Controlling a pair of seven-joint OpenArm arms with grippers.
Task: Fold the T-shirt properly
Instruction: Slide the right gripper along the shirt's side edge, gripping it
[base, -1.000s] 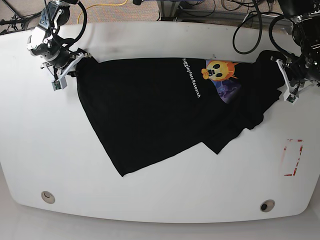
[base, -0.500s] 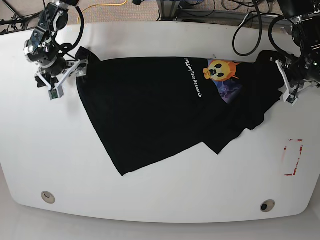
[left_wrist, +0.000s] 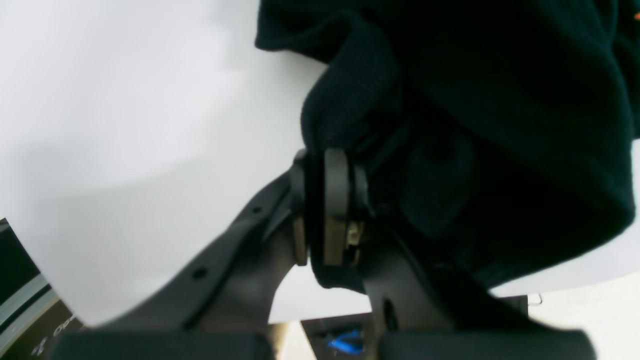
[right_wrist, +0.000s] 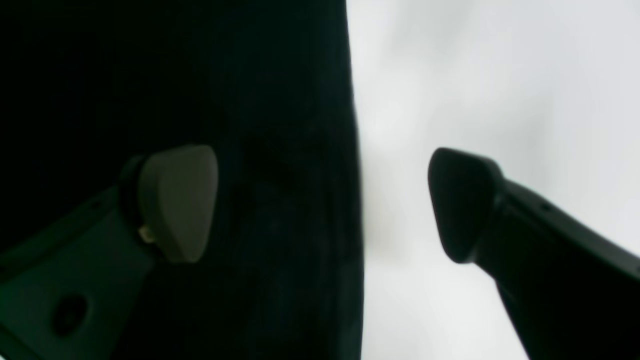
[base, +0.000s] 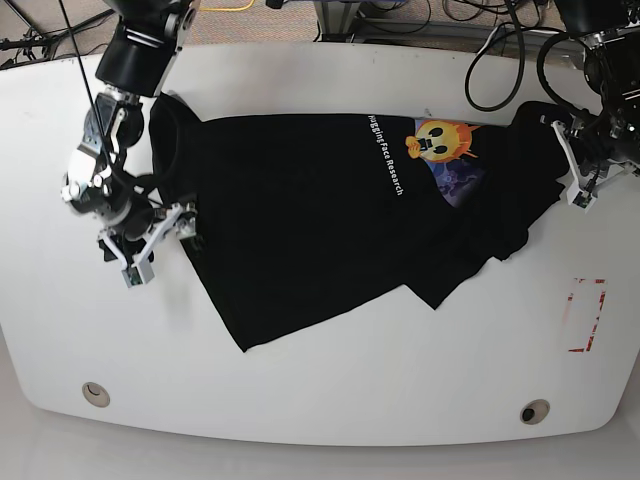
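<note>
White tabletop filled the base view, with cables and carpet beyond its far edge. Across it lay the T-shirt, spread unevenly, its cartoon face print turned sideways toward the shirt's far right and a pointed corner of cloth trailing toward the table's near edge. At the shirt's right end, the left gripper was clamped on a bunched fold of black fabric, jaws pressed together with cloth between them. At the shirt's left edge, the right gripper stood wide apart and held nothing, one pad over the fabric and the other over bare table. Risk: with only one end pinched, any pull by the left arm would probably drag the whole garment toward the print side and deepen the creases. A right-hand grasp at this edge might also catch only the upper layer.
</note>
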